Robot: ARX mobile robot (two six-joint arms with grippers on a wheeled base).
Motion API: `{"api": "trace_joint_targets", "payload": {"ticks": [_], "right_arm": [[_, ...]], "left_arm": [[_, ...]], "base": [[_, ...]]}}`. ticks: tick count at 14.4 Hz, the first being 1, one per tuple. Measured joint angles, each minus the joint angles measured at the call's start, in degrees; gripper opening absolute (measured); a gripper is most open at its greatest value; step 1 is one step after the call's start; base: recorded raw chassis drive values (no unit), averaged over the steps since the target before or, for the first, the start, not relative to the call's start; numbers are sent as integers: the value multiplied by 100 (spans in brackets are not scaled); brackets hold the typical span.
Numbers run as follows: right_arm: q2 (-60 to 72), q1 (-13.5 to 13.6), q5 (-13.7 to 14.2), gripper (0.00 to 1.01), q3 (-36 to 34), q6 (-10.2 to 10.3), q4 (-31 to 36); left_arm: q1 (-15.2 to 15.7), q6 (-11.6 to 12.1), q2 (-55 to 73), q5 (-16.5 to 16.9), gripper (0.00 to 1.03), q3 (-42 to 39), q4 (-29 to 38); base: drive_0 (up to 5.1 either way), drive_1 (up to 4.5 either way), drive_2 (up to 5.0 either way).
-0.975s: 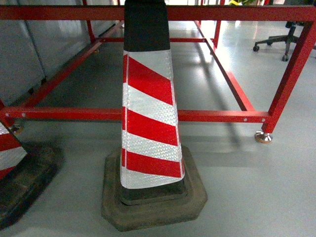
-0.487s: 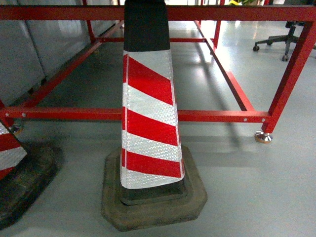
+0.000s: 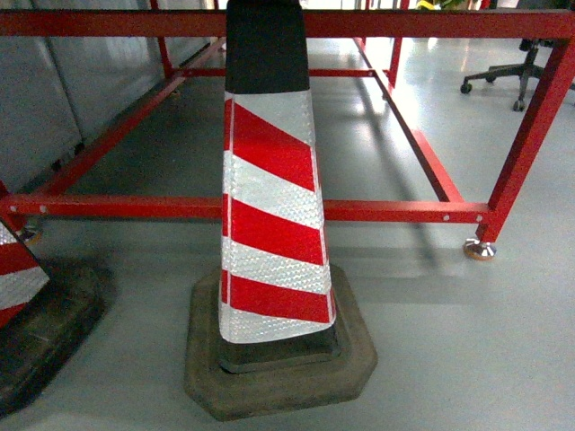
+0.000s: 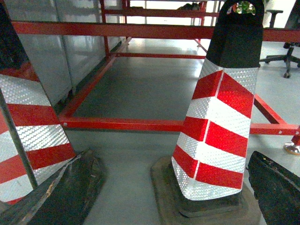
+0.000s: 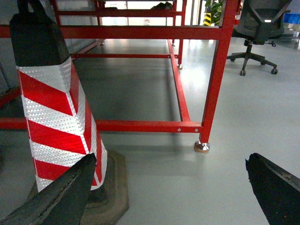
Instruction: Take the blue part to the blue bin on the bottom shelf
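Note:
The blue part, the blue bin and the bottom shelf are all out of view. In the left wrist view my left gripper (image 4: 169, 157) is open, its dark fingers (image 4: 70, 187) spread wide low over the grey floor with a striped cone in view between them. My right gripper (image 5: 171, 159) is open in the right wrist view, and its black fingers (image 5: 272, 187) frame mostly bare floor. Neither gripper appears in the head view.
A red-and-white striped traffic cone (image 3: 269, 197) on a heavy rubber base stands right in front. A second cone (image 3: 18, 278) is at the left edge. Behind them runs a low red steel frame (image 3: 395, 211) with a metal foot (image 3: 479, 250). An office chair (image 3: 508, 72) is far right.

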Motion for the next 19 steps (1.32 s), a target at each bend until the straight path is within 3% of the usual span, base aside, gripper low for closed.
{"api": "trace_joint_targets", "payload": {"ticks": [19], "right_arm": [[0,0,2,98,0,2,-4]], "left_arm": [[0,0,0,13,98,0,-4]], "base": [[0,0,0]]}}
